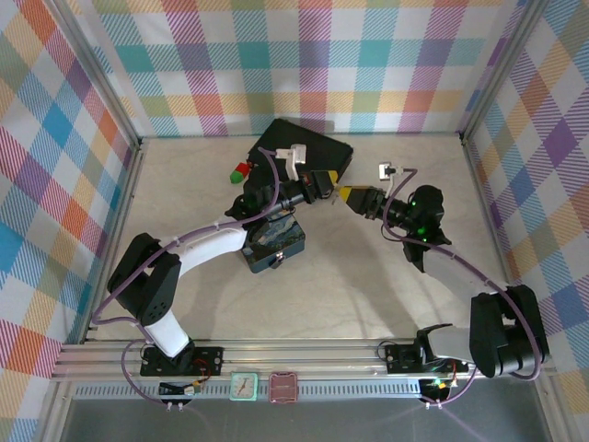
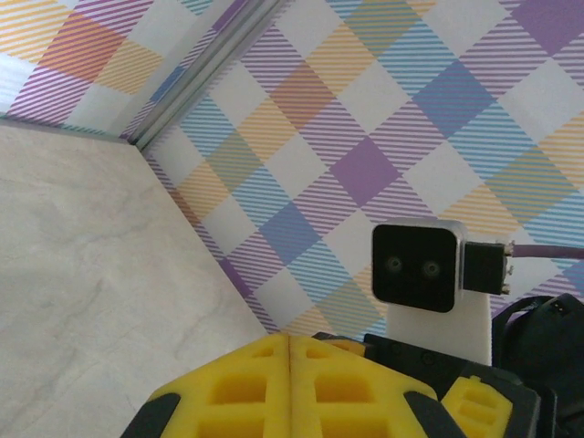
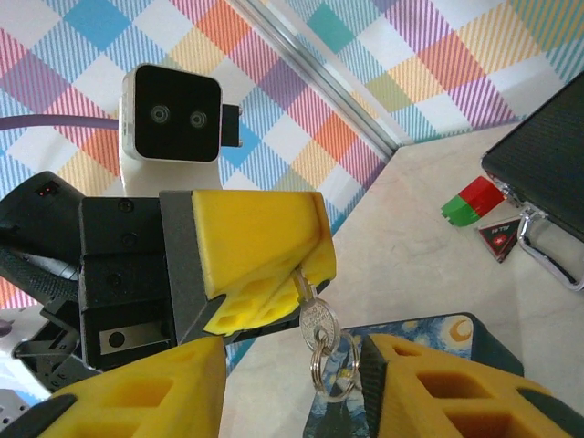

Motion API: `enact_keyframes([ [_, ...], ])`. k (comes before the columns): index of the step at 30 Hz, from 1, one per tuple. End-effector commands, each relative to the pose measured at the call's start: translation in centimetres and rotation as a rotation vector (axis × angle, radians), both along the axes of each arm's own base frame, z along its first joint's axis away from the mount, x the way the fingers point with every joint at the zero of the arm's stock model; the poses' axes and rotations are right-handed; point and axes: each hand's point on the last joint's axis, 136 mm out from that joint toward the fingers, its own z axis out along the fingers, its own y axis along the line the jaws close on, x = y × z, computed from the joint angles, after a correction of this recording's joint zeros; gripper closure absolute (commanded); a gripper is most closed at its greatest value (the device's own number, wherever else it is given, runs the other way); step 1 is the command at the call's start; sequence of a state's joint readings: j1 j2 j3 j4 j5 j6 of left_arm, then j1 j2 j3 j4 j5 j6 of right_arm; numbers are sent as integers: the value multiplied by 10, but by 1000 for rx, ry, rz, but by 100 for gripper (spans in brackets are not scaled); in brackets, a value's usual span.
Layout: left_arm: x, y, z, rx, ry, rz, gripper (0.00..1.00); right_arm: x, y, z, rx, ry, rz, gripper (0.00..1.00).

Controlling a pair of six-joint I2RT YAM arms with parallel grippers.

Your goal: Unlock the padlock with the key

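The left gripper (image 3: 306, 274) pinches the key (image 3: 316, 321) blade-up — long axis vertical. It hangs between the right gripper's (image 3: 292, 365) part-open, empty fingers.

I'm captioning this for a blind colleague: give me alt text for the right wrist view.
The left tool pinches a small silver key, its rings dangling between the open yellow fingers of the right tool. Behind lie a starry-painting tin, a black case and red and green blocks.
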State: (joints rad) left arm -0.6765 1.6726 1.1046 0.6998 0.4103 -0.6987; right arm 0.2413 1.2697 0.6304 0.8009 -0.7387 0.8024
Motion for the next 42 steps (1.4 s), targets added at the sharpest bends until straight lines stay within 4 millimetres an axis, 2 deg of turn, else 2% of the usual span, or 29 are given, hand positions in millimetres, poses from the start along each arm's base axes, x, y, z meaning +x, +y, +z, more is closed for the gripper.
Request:
enact_keyframes([
  [1, -13, -5, 25, -66, -64, -30, 100, -7, 2, 9, 30, -63, 42, 58],
  [7, -15, -7, 27, -86, -56, -34, 100, -10, 7, 14, 47, -86, 72, 62],
  [16, -15, -6, 33, -119, -52, -19, 100, -9, 8, 10, 56, -72, 69, 71],
  [27, -17, -7, 30, -172, -21, -19, 100, -2, 7, 5, 70, -57, 44, 71],
  [34, -18, -7, 26, -168, -14, -15, 100, -1, 6, 15, 89, -84, 35, 70],
  [38, -18, -5, 23, -162, -13, -6, 100, 1, 5, 14, 89, -84, 27, 76],
  [42, -18, -5, 23, -164, -12, -5, 100, 0, 7, 12, 90, -76, 41, 90],
])
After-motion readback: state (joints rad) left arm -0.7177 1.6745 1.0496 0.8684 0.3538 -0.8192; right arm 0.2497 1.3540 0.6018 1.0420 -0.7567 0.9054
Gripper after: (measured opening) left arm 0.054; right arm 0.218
